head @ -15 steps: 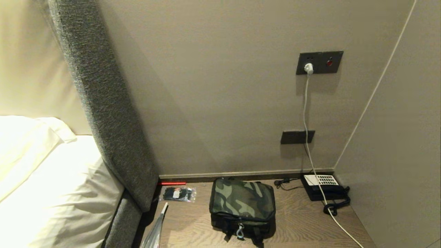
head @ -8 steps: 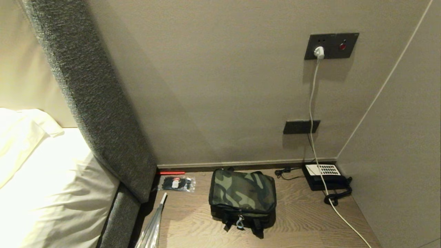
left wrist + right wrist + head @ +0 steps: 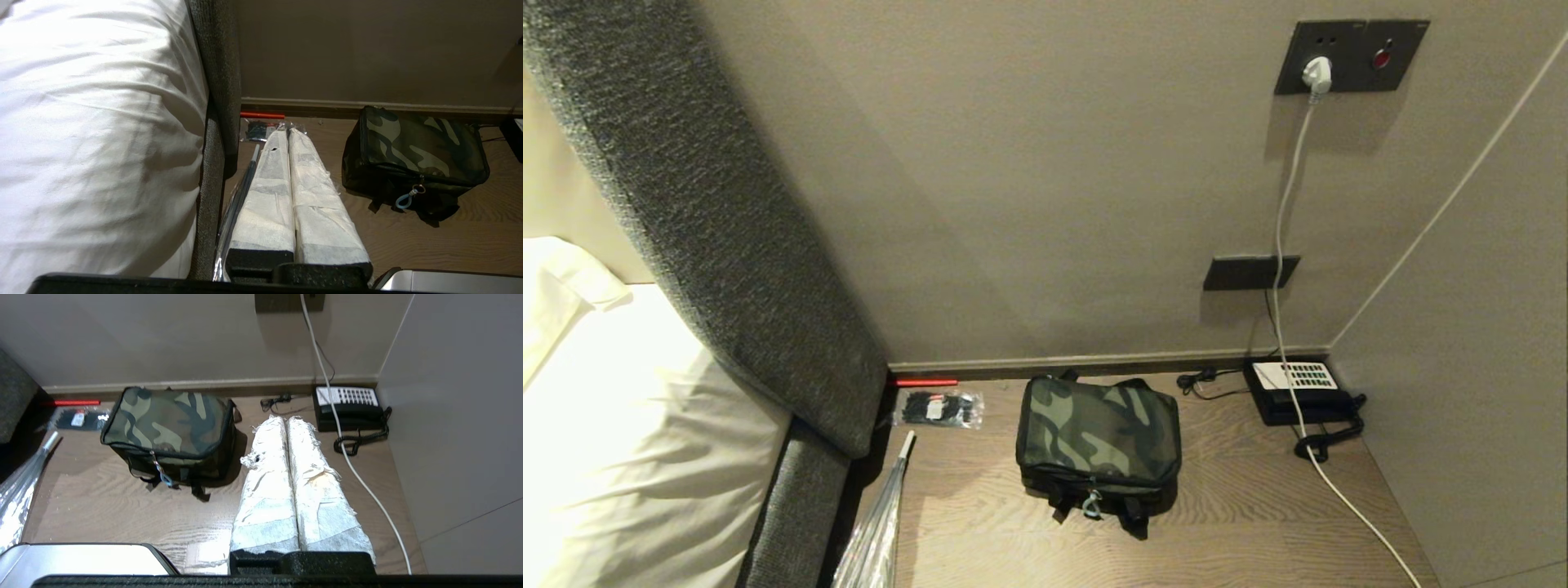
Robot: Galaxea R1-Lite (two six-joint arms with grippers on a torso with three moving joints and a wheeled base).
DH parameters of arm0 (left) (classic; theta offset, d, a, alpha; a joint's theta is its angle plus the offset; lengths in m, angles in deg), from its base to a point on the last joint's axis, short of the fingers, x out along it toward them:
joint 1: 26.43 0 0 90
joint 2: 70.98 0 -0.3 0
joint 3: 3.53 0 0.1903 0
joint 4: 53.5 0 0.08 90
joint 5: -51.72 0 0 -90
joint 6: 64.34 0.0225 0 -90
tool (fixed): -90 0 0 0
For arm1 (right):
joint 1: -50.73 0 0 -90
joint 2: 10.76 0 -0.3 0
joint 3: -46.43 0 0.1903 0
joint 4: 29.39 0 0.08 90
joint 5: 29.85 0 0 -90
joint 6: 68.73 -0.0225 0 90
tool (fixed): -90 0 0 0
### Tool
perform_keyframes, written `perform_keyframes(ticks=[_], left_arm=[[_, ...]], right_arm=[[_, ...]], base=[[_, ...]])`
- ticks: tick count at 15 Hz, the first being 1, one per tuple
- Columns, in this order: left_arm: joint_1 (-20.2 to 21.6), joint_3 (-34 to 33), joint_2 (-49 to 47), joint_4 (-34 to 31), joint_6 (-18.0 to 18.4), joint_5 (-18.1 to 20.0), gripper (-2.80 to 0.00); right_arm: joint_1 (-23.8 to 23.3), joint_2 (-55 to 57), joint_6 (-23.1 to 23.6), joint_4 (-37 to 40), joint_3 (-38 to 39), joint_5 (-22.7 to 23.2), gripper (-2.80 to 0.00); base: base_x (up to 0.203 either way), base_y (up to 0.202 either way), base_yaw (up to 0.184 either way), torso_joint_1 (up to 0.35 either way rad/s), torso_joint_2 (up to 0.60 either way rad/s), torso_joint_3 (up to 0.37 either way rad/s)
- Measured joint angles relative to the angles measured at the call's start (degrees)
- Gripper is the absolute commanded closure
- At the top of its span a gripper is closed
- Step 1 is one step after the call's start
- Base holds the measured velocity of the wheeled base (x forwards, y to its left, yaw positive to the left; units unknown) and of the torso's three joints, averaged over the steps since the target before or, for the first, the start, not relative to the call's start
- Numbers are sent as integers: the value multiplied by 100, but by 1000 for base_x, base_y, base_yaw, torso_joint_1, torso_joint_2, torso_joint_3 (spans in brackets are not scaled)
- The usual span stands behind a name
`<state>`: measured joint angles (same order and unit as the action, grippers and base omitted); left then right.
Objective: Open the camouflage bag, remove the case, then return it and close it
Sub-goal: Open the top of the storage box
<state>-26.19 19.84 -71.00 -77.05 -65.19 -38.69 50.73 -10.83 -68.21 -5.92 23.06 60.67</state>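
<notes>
The bag (image 3: 1098, 437) sits zipped shut on the wooden floor (image 3: 1241, 523), near its back edge, zipper pull (image 3: 1089, 507) facing me. The case isn't visible; I judge it's inside.

My left gripper (image 3: 288, 134) hangs clenched on nothing, out toward the floor's left edge, its wrapped fingers (image 3: 269, 179) pressed together. My right gripper (image 3: 287, 424) is clenched and empty too, between the bag and the phone (image 3: 347, 406).

Risks as I see them: the white cable (image 3: 1286, 245) trails down over the phone and across the right side of the floor, so a wide right-arm swing could snag it. At the left edge lie a plastic-wrapped umbrella (image 3: 878, 523) and a small packet (image 3: 938, 408) near the headboard (image 3: 711, 220). The pull is small; with padded fingers I could easily miss it.

The front of the floor is open, the back and right sides are walled, so I'd approach from the front.
</notes>
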Motion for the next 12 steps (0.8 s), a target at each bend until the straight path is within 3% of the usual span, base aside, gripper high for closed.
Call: perform_keyframes(ticks=[12], left_arm=[[0, 0, 0, 2, 0, 0, 0]], right_arm=[[0, 1, -2, 0, 0, -1, 0]], base=[[0, 0, 0, 2, 3, -196]])
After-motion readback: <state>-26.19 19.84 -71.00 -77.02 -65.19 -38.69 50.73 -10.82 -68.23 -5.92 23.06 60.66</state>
